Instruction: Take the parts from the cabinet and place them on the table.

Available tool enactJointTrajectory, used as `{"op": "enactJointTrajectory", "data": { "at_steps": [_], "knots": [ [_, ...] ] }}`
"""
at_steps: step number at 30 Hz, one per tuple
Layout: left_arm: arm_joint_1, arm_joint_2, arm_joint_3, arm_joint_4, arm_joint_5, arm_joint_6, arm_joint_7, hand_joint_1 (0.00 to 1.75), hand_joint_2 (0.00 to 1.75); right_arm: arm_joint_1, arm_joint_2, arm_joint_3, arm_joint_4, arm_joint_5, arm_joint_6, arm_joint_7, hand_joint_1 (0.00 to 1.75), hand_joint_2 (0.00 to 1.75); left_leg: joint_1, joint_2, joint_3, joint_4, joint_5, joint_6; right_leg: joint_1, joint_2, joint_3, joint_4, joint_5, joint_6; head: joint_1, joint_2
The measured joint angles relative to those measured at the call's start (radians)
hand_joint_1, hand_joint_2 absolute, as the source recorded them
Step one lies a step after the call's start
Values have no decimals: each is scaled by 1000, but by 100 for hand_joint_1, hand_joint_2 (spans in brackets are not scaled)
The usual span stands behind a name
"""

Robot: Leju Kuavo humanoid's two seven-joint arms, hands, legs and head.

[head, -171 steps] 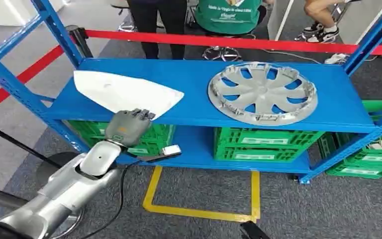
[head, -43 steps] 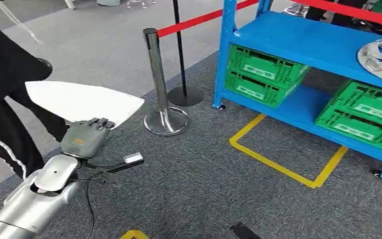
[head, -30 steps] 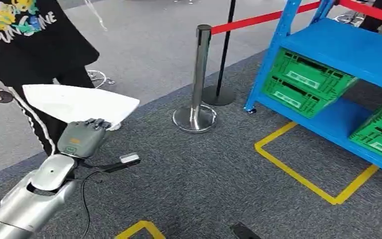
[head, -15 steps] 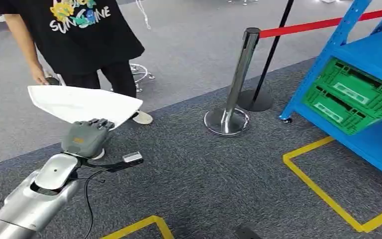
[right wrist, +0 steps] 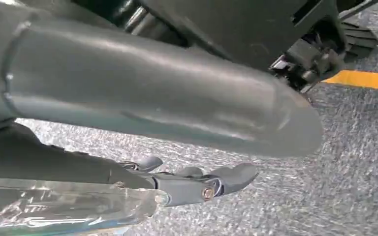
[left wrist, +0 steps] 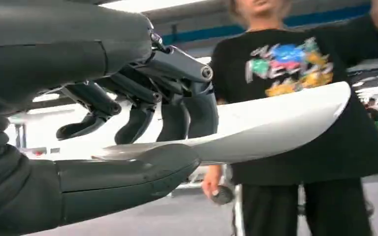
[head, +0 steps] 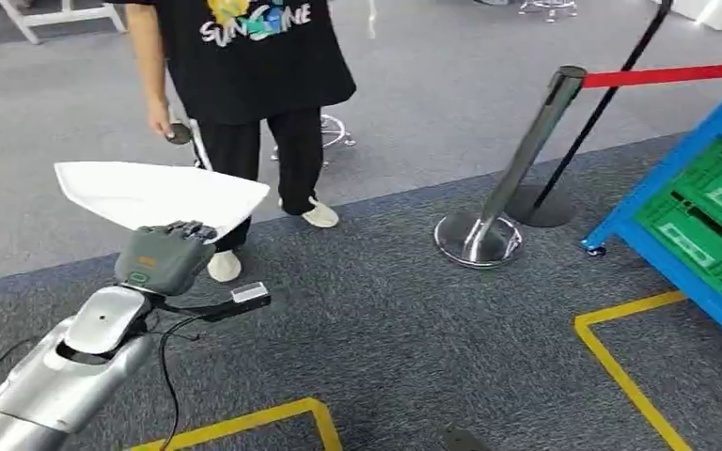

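The robot's left hand (head: 164,256) grasped a white curved panel (head: 155,194) by its near edge, thumb under and fingers (left wrist: 177,110) on top, holding it level above grey carpet (head: 404,319). The right hand (right wrist: 197,184) hung near the carpet with fingers loosely extended, holding nothing. A person (head: 254,56) stood just beyond the panel.

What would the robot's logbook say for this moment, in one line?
left robot hand: holds white panel | right robot hand: hanging | person: ahead | table: unseen
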Motion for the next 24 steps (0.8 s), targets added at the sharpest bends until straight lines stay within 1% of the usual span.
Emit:
{"op": "enactJointTrajectory", "data": {
  "at_steps": [1, 2, 3, 4, 5, 6, 7, 8, 9, 10, 11, 12, 13, 15, 16, 17, 18, 19, 20, 21, 22, 23, 24],
  "knots": [
    [-1, 0, 4, -1, 13, -5, -5, 175, 175, -2, 0, 0, -1, 1, 0, 0, 0, 0, 4, -14, 3, -4, 5, 9, -2, -7, 2, 2, -6, 7, 0, 0],
    [-2, -2, 5, -8, 23, -9, -8, 175, 175, -3, 0, 0, -2, 1, 0, 0, 0, 0, 8, -25, 3, -4, 6, 13, -5, 42, -8, 19, -19, 14, 2, 0],
    [-8, -2, 8, -13, 41, -16, -14, 175, 175, -3, 0, 0, -2, 1, 0, -1, 0, 0, 10, -37, 2, -4, 7, 20, -9, 89, -29, 69, -50, 16, 3, 0],
    [-15, -5, 8, -19, 57, -23, -17, 175, 175, 0, 0, 0, -2, 1, 0, -1, 0, 0, 11, -49, 2, -4, 8, 26, -8, 110, -67, 152, -88, 17, 7, 0],
    [-19, -8, 8, -26, 74, -31, -19, 175, 175, 3, 0, 0, -2, 1, 0, -1, 0, 0, 10, -65, 1, -4, 8, 28, -8, 120, -111, 241, -123, 18, 8, 0],
    [-19, -8, 8, -32, 94, -40, -26, 175, 175, 5, 0, 0, -2, 1, 0, -1, 0, 0, 9, -81, 2, -4, 8, 29, -8, 125, -149, 308, -143, 18, 7, 0],
    [-19, -8, 9, -39, 121, -53, -34, 175, 175, 6, 0, 0, -2, 0, 0, -1, 0, 0, 8, -96, 2, -4, 9, 29, -7, 126, -167, 329, -138, 17, 7, 0],
    [-20, -8, 11, -48, 148, -65, -39, 175, 175, 6, 0, 0, -2, 0, 0, -3, 0, 0, 8, -111, 2, -4, 9, 29, -7, 127, -163, 304, -110, 13, 7, 0],
    [-23, -8, 12, -57, 177, -80, -45, 175, 175, 5, 0, 0, -2, -1, -1, -5, 0, 0, 8, -126, 2, -4, 9, 28, -7, 132, -136, 237, -65, 7, 7, 0],
    [-30, -8, 14, -68, 209, -98, -51, 175, 175, 4, 0, 0, -2, -3, -2, -7, 0, 0, 9, -142, 3, -4, 10, 27, -7, 146, -91, 135, -12, 1, 7, 0],
    [-37, -8, 18, -77, 237, -114, -54, 175, 175, 4, 0, -1, -2, -4, -3, -8, 0, 0, 12, -154, 2, -4, 12, 25, -8, 187, -51, 50, 26, -4, 7, 0],
    [-46, -8, 22, -85, 261, -128, -57, 175, 175, 5, -2, -2, -2, -7, -4, -8, 0, 0, 8, -166, -2, 0, 12, 19, -11, 233, -33, 8, 19, -12, 6, 0],
    [-52, -8, 27, -90, 271, -137, -59, 175, 175, 4, -2, -3, -2, -8, -5, -10, 0, 0, 14, -176, -5, 0, 15, 13, -10, 218, -23, 2, 21, -7, 6, 0],
    [-57, -2, 36, -101, 280, -143, -63, 175, 175, 4, -1, -6, -2, -9, -5, -10, 0, 0, 23, -197, -11, -7, 23, -2, -2, 204, -22, 3, 22, -13, 7, 0],
    [-60, 2, 38, -107, 281, -144, -64, 175, 175, 3, -1, -8, -2, -10, -7, -10, 0, 0, 21, -207, -12, -11, 26, -10, -6, 190, -17, -10, 29, -21, 5, 0],
    [-61, 8, 41, -110, 283, -145, -64, 175, 175, 2, -1, -8, -2, -10, -7, -10, 0, 0, 16, -167, -19, 3, 14, -7, -11, 174, -9, -24, 37, -22, 6, 0],
    [-67, 7, 41, -113, 283, -146, -64, 175, 175, 2, -1, -9, -3, -10, -8, -11, 0, 0, 11, -112, -32, 34, -15, -12, -11, 165, -5, -34, 39, -27, -2, 0],
    [-74, 7, 41, -114, 286, -148, -64, 175, 175, 3, -1, -9, -3, -11, -8, -13, 0, 0, 11, -86, -61, 96, -53, -18, -9, 150, -2, -36, 40, -29, -3, 0],
    [-77, 7, 41, -116, 292, -151, -64, 175, 175, 6, -1, -9, -2, -12, -8, -13, 0, 0, 13, -74, -100, 177, -90, -22, -9, 134, -1, -36, 40, -29, -1, 0],
    [-77, 7, 41, -116, 304, -159, -66, 175, 175, 9, -1, -10, -2, -16, -10, -13, 0, 0, 15, -70, -136, 251, -115, -27, -11, 118, -1, -35, 37, -29, -3, 0],
    [-77, 9, 42, -116, 320, -171, -66, 175, 175, 11, -1, -10, -2, -18, -11, -15, 0, 0, 19, -69, -155, 286, -116, -33, -14, 103, -1, -34, 35, -26, -3, 0],
    [-78, 11, 44, -117, 341, -183, -66, 175, 175, 13, -1, -12, -2, -18, -11, -17, 0, 0, 24, -68, -150, 272, -94, -41, -18, 89, 0, -33, 32, -22, -2, 0],
    [-81, 13, 47, -117, 357, -192, -66, 175, 175, 13, -1, -15, -2, -20, -12, -19, 0, 0, 30, -63, -127, 225, -57, -49, -24, 76, 0, -30, 28, -17, -3, 0]
  ]
}}
